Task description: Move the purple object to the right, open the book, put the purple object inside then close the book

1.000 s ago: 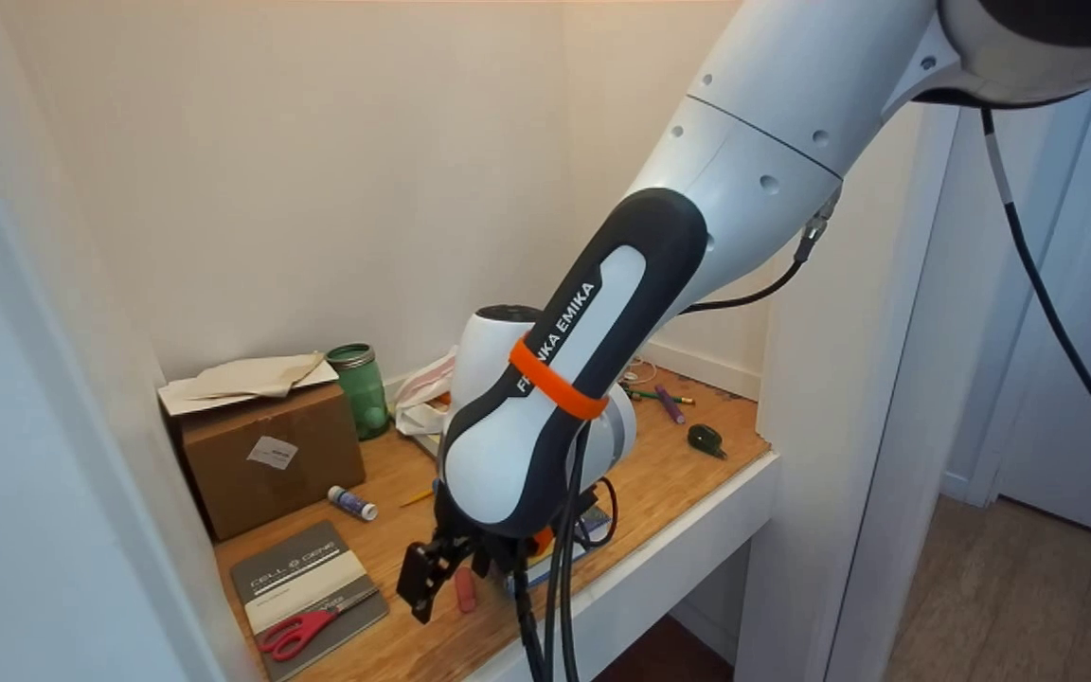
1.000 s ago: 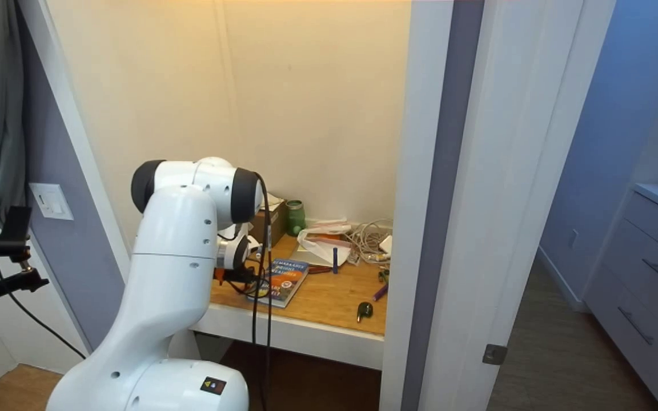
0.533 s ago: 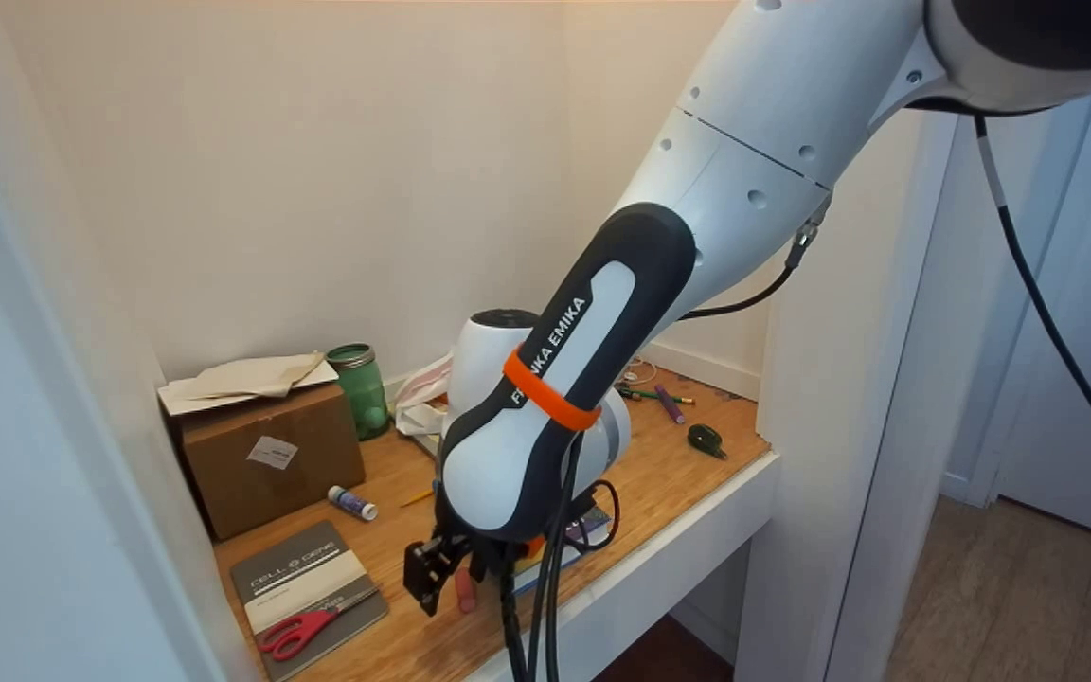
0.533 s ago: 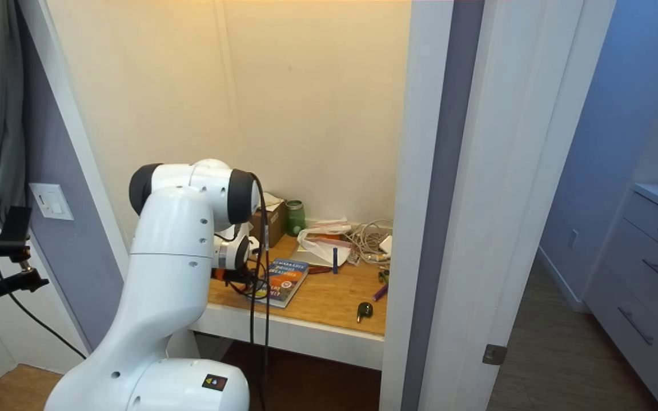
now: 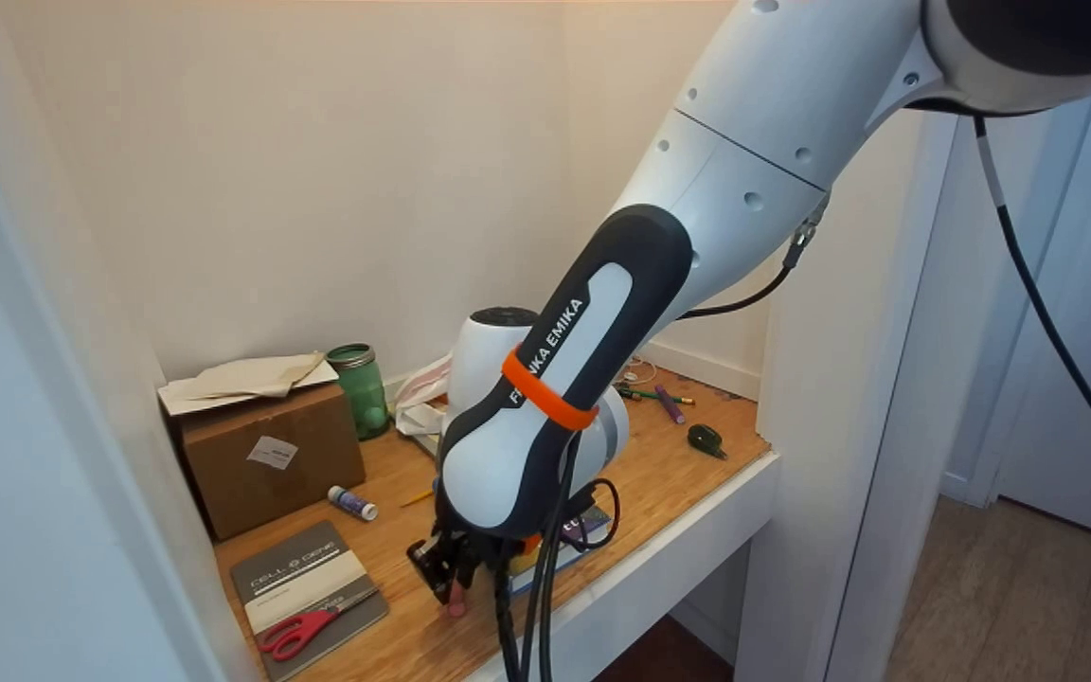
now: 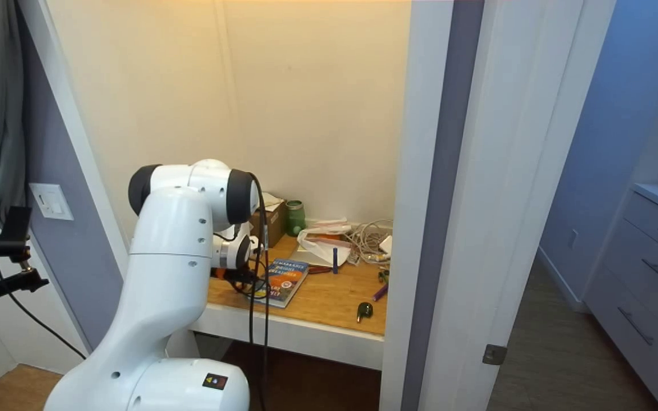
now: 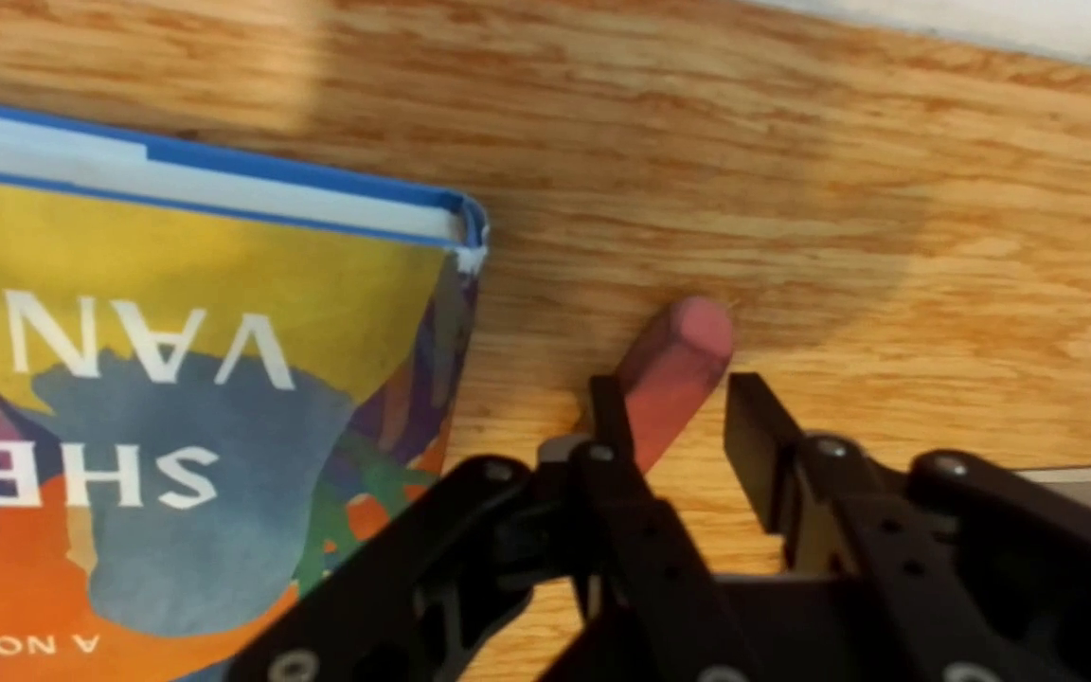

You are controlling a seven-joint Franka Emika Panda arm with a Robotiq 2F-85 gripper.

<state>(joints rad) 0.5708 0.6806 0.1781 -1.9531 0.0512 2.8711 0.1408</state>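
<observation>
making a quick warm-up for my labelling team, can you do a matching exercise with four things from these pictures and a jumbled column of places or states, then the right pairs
Things
1. scissors
2. papers
3. pink stick
4. blue book

Places or states
A. right at the end effector
B. closed, picture cover facing up
C. on top of the cardboard box
D. on the grey book

Right pairs
1-D
2-C
3-A
4-B
</observation>
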